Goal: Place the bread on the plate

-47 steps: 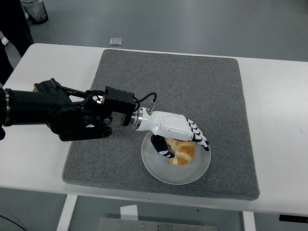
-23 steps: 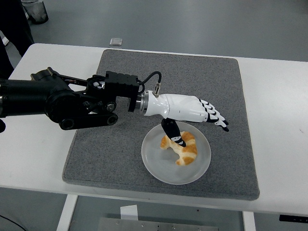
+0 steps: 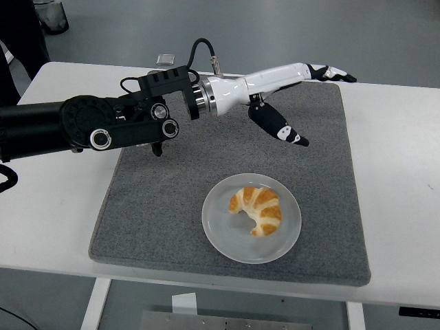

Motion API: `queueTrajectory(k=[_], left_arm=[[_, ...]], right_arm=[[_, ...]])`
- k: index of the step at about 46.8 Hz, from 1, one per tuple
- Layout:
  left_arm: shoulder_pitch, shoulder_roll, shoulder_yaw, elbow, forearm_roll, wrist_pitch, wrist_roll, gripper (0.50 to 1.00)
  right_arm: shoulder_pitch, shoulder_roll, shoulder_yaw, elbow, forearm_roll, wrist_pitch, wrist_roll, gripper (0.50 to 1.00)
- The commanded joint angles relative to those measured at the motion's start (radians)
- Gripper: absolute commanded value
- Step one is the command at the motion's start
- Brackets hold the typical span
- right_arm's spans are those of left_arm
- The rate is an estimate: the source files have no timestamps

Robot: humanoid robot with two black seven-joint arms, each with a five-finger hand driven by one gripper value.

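A golden croissant [image 3: 258, 209] lies on the round white plate [image 3: 227, 237], near the front middle of the grey mat [image 3: 165, 206]. My left hand [image 3: 313, 96] is raised well above and behind the plate, over the mat's far part. Its white and black fingers [image 3: 337, 73] are stretched out straight, the thumb pointing down, and it holds nothing. The black left arm [image 3: 82, 127] comes in from the left edge. My right arm does not show.
A small square object [image 3: 166, 59] lies on the floor beyond the table's far edge. A dark bin [image 3: 49, 15] stands at the top left, with a person's dark clothing [image 3: 17, 34] beside it.
My left hand let go of the croissant, leaving it on the plate. It then opened, rose and drew back toward the far side of the mat.
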Motion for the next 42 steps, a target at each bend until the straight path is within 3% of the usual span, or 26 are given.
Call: queueTrajectory(k=[1, 18, 30, 39, 42], left_arm=[[0.015, 0.000, -0.030, 0.030, -0.112, 0.001, 0.004, 0.994], [0.069, -0.012, -0.088, 0.223, -0.649, 0.004, 0.008, 0.996], [0.162, -0.007, -0.237, 0.283, -0.847, 0.021, 0.013, 0.996], [0.263, -0.003, -0.450, 0.283, -0.858, 0.120, 0.172, 0.996], [0.303, 0.000, -0.508, 0.276, -0.856, 0.136, 0.195, 0.996]], right_arm=[[0.000, 0.000, 0.001, 0.000, 0.000, 0.001, 0.000, 0.952], [0.000, 0.000, -0.001, 0.000, 0.000, 0.000, 0.000, 0.952], [0.000, 0.000, 0.001, 0.000, 0.000, 0.000, 0.000, 0.952], [-0.003, 0.000, 0.002, 0.002, 0.002, 0.001, 0.000, 0.952], [-0.001, 0.000, 0.002, 0.000, 0.000, 0.001, 0.000, 0.952]])
